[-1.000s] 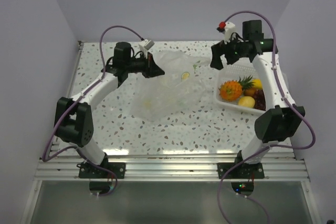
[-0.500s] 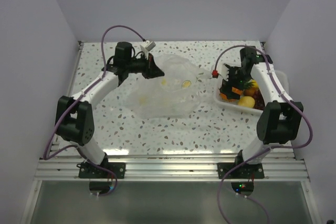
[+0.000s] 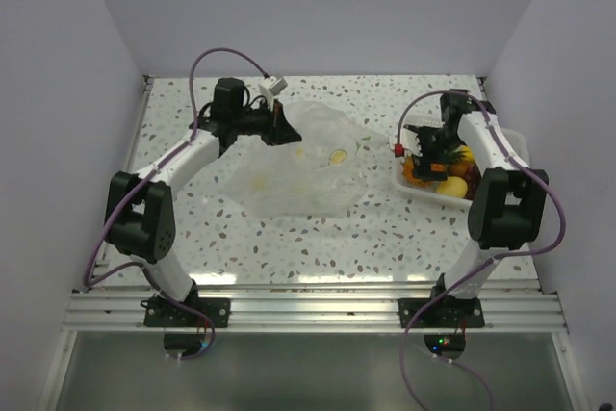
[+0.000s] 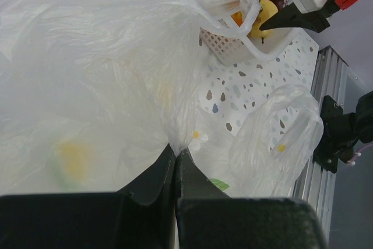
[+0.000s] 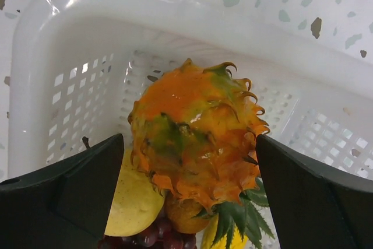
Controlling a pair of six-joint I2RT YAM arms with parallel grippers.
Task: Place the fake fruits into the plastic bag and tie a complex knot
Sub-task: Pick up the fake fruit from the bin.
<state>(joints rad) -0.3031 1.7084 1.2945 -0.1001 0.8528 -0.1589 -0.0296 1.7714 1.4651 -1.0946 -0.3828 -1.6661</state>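
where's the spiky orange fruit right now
The spiky orange fruit sits in the white tray at the right of the top view, straddled by the open right end effector.

Bright light (glare on table top)

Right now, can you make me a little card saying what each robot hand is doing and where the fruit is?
Left gripper: shut, pinching a fold of the plastic bag
Right gripper: open, fingers either side of the orange spiky fruit
Fruit spot: white slotted tray
Also in tray: yellow fruit, dark grapes
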